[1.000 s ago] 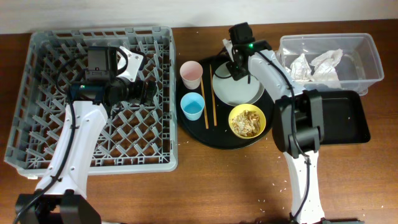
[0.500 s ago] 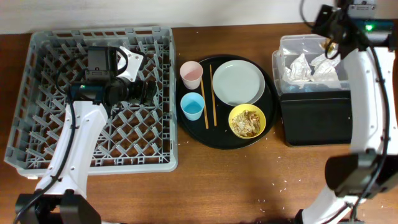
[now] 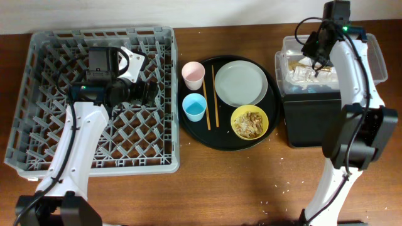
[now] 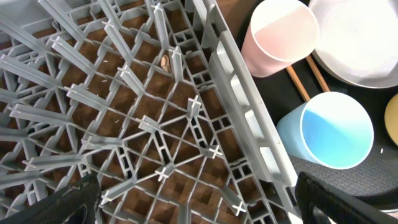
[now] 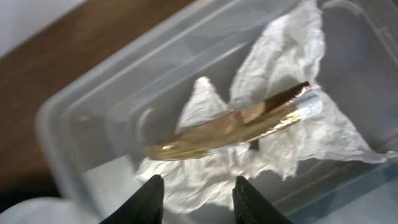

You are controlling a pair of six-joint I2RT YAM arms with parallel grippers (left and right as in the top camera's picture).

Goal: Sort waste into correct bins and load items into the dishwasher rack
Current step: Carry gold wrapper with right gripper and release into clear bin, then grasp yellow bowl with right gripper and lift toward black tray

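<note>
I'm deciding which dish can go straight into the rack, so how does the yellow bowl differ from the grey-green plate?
The yellow bowl holds brownish food scraps; the plate looks bare. The bowl is small and deeper, the plate wider and flatter. The bowl sits nearer the robot, the plate behind it. Both rest upright on the round black tray, right of the chopsticks.

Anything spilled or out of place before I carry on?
Yes. White crumbs lie scattered on the table on the robot's side of the round black tray, and a small brown scrap sits on the dishwasher rack floor, among the prongs.
</note>
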